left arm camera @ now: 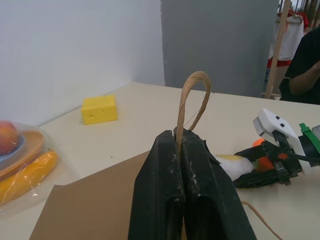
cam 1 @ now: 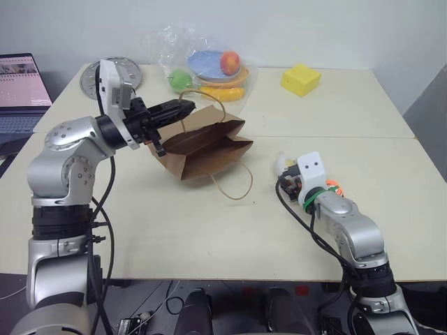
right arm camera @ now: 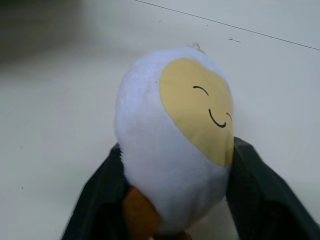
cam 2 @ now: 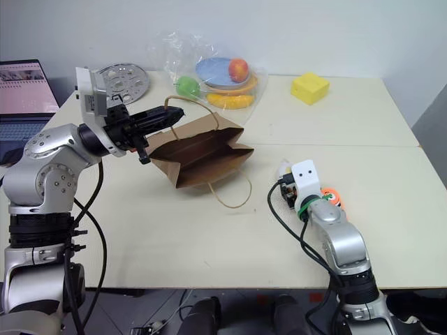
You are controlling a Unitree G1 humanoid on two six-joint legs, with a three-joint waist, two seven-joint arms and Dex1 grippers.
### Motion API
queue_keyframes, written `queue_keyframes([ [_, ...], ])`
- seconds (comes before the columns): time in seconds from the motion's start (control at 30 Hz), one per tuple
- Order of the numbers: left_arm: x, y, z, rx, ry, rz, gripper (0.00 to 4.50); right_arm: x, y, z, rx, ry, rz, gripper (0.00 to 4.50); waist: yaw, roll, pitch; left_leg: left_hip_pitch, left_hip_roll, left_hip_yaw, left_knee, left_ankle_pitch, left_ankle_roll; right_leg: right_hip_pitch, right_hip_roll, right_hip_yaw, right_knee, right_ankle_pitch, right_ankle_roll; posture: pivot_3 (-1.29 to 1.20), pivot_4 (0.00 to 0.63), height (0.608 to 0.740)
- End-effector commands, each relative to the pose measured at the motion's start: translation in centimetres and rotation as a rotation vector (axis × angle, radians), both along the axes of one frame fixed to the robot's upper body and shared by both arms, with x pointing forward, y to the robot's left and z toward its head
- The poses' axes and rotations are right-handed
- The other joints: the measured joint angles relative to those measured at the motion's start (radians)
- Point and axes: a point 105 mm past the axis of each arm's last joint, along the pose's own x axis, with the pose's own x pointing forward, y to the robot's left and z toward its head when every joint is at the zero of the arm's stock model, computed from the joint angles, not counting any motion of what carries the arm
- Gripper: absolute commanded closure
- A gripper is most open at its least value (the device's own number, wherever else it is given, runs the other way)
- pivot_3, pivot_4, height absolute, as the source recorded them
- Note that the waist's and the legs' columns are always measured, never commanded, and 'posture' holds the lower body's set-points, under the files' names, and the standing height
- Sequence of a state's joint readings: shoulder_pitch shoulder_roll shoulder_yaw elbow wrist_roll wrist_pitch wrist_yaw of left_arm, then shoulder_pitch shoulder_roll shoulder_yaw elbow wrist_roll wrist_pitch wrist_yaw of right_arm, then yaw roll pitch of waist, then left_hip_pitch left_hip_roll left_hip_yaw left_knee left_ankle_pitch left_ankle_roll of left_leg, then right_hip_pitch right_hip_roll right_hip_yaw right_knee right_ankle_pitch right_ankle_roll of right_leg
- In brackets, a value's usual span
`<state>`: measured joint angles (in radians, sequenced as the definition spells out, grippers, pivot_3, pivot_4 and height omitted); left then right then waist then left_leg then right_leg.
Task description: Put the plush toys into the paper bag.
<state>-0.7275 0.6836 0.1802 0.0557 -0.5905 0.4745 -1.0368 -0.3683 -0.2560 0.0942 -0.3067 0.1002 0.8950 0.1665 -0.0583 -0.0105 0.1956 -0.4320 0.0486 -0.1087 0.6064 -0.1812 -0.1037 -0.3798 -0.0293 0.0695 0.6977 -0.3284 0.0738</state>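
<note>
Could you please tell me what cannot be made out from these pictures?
- Carrot toy: mostly hidden behind the right hand in the head views.
- Egg toy: its legs are cut off by the right wrist view's lower edge and hidden by the fingers.
- Inside of the paper bag: shadowed; contents cannot be told.
- Left hand: shut on the bag's handle; handle's lower end hidden.

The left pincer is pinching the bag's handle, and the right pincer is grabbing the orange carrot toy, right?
Not quite. The left pincer does pinch the paper bag's handle, but the right pincer is grabbing the white egg toy, not the carrot. The right wrist view shows it.
</note>
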Motion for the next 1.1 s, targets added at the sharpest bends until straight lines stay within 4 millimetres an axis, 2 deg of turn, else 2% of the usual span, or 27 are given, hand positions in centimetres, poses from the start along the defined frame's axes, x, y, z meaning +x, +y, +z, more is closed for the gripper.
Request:
queue_keyframes([
  [0.03,-0.8,0.3,1.4,0.0,-0.062,-0.002,4.5,0.3,-0.4,2.8,-0.003,-0.121,0.025,3.42,0.0,0.0,0.0,0.0,0.0,0.0,0.0,0.0,0.0,0.0,0.0,0.0,0.0,0.0,0.0,0.0,0.15,0.74],
  [0.1,-0.8,0.3,1.4,0.001,-0.063,-0.003,4.5,0.2,-0.1,3.9,0.014,-0.16,0.065,4.07,0.001,0.0,0.0,0.0,0.0,0.0,0.0,0.0,0.0,0.0,0.0,0.0,0.0,0.0,0.0,0.0,0.15,0.74],
  [0.17,-0.8,0.3,1.4,0.002,-0.063,-0.004,4.5,0.0,0.6,5.6,0.058,-0.204,0.145,4.41,0.001,0.0,0.0,0.0,0.0,0.0,0.0,0.0,0.0,0.0,0.0,0.0,0.0,0.0,0.0,0.0,0.15,0.74],
  [0.23,-0.7,0.4,1.4,0.006,-0.061,-0.006,4.5,-1.0,1.5,8.3,0.076,-0.274,0.276,4.41,0.0,0.0,0.0,0.0,0.0,0.0,0.0,0.0,0.0,0.0,0.0,0.0,0.0,0.0,0.0,0.0,0.15,0.74],
  [0.3,-0.6,0.4,1.4,0.006,-0.06,-0.008,4.5,-1.9,2.2,9.9,0.091,-0.311,0.366,4.41,0.0,0.0,0.0,0.0,0.0,0.0,0.0,0.0,0.0,0.0,0.0,0.0,0.0,0.0,0.0,0.0,0.15,0.74],
  [0.47,-0.5,0.2,1.4,0.004,-0.061,-0.023,4.5,-5.3,6.4,11.7,0.175,-0.236,0.652,4.41,0.0,0.0,0.0,0.0,0.0,0.0,0.0,0.0,0.0,0.0,0.0,-0.001,0.0,0.0,0.0,0.0,0.15,0.74],
  [0.6,0.0,-0.2,1.6,-0.01,-0.067,-0.025,4.5,-5.3,9.3,11.7,0.197,-0.187,0.698,4.41,-0.001,0.0,0.0,0.0,0.0,-0.001,0.001,0.0,0.0,0.0,0.0,-0.001,0.001,0.0,0.0,0.0,0.15,0.74],
  [0.73,0.2,-0.9,2.1,-0.046,-0.089,-0.021,4.5,-3.5,11.4,9.5,0.16,-0.141,0.651,4.41,0.002,0.0,0.0,0.0,0.0,-0.001,0.001,0.0,0.0,0.001,0.0,-0.001,0.0,0.0,0.0,0.0,0.15,0.74],
  [0.87,0.1,-1.4,2.1,-0.055,-0.092,-0.03,4.5,-1.7,12.9,8.4,0.09,-0.114,0.63,4.41,0.001,0.0,0.0,0.0,0.0,0.0,0.001,0.0,0.0,0.0,0.0,0.0,0.0,0.0,0.0,0.0,0.15,0.74],
  [1.0,0.0,-1.4,2.2,-0.065,-0.094,-0.031,4.5,-0.8,13.8,8.3,0.089,-0.109,0.622,4.41,0.0,0.0,0.0,0.0,0.0,-0.001,0.001,0.0,0.0,0.0,0.0,-0.001,0.001,0.0,0.0,0.0,0.15,0.74],
  [1.1,-0.5,-2.3,1.9,-0.063,-0.09,-0.059,4.5,1.1,16.2,9.1,0.144,-0.105,0.595,4.41,-0.007,0.0,0.0,0.0,0.0,0.0,0.001,0.0,0.0,0.0,0.0,0.0,0.001,0.0,0.0,0.0,0.15,0.74],
])
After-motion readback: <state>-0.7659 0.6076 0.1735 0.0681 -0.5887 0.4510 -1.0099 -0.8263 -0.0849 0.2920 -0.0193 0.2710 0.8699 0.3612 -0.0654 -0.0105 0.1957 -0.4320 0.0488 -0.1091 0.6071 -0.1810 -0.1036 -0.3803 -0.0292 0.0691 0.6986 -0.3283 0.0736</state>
